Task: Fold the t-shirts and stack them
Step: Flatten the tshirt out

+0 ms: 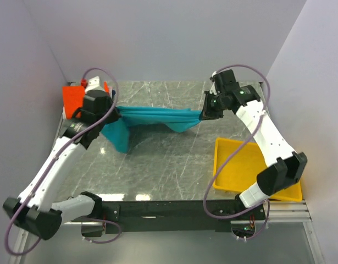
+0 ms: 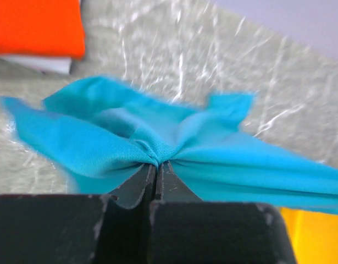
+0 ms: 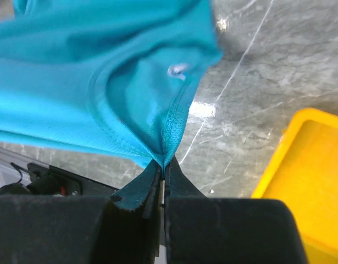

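Backdrop: pale lilac walls closed in a grey marbled desk [image 1: 169, 165] on three sides.
Left jaws: pressed tight together on a bunched pinch of the teal t-shirt [image 1: 152, 115]. Cloth fanned out from my tips to both sides, wrinkled where I bit it.
Right jaws: clamped shut on a hemmed edge of the same shirt. A stitched seam ran straight down into the pinch.
Teal t-shirt: it was slung between my two pairs of jaws as a gathered band, lifted off the desk along its middle. A loose flap hung down close to the left jaws, and a smaller sag drooped just short of the right jaws. Whether the long flap reached the desk, I could not tell.
Orange-red t-shirt [image 1: 72, 98]: it lay beyond the left jaws and off to their outer side, in the desk's far corner, apart from the teal cloth. It lay flat with a straight edge toward me. A pale strip showed under that edge, and I could not make out what it was.
Yellow tray [image 1: 234, 165]: it sat on the desk below the right jaws and back toward my base, well apart from the left jaws. The teal shirt did not touch it.
Arms: my left arm [image 1: 53, 165] and right arm [image 1: 267, 132] both reached away from the near edge, with the jaws held well apart at about the same height.
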`<state>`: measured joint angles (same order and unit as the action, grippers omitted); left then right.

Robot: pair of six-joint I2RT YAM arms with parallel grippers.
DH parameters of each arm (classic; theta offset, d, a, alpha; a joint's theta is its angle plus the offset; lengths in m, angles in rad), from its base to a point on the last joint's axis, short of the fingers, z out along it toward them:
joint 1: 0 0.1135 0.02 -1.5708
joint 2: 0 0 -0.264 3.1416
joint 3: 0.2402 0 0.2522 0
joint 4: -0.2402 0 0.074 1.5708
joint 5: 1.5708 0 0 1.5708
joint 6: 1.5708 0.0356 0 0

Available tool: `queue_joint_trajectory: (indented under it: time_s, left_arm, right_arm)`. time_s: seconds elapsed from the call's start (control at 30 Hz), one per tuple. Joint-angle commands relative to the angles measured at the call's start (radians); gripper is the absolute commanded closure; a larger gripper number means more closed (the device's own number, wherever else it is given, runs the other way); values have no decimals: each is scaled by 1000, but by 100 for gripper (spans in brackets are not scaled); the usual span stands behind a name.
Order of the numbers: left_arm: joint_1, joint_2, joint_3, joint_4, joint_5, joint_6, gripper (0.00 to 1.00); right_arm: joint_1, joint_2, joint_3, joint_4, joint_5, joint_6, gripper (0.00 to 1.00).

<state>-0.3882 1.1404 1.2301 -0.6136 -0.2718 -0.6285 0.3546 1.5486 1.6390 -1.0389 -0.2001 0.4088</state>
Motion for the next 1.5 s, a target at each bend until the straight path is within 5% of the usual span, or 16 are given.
queue_joint_trajectory:
  time_s: [0.0, 0.03, 0.13, 0.17, 0.27, 0.37, 0.47, 0.53, 0.7, 1.1, 1.27, 1.47]
  left_arm:
    - [18, -48, 84, -138, -60, 44, 100]
    - [25, -51, 98, -164, -57, 52, 100]
    - [29, -25, 118, -172, -41, 87, 78]
    - [29, -16, 106, -169, -47, 89, 60]
    - [48, 39, 82, -169, -69, 70, 27]
    - [71, 99, 62, -175, -81, 44, 16]
    - [77, 134, 48, -192, -38, 21, 15]
    - [78, 125, 8, -172, 3, 9, 15]
    - [123, 119, -153, -141, 77, -43, 23]
    - [253, 45, -297, -144, 60, -42, 30]
    - [296, 67, -339, -88, 105, -22, 43]
    - [318, 101, -346, -46, 103, -16, 45]
  right_arm:
    - [-3, -68, 87, -127, 85, -25, 100]
    - [-8, -68, 116, -134, 87, -25, 100]
    - [-43, -38, 142, -136, 76, -24, 100]
    - [-64, -9, 140, -112, 65, -22, 100]
    - [-97, 85, 104, -28, 53, -27, 100]
    - [-126, 240, 114, 19, 53, -30, 100]
    - [-140, 380, 183, 7, 28, -42, 92]
    - [-138, 427, 218, 2, -1, -59, 78]
    - [-138, 375, 151, 31, -1, -68, 61]
    - [-132, 165, -177, 135, -114, -19, 61]
    - [-128, 146, -188, 143, -121, -8, 61]
    - [-128, 153, -168, 135, -114, -10, 61]
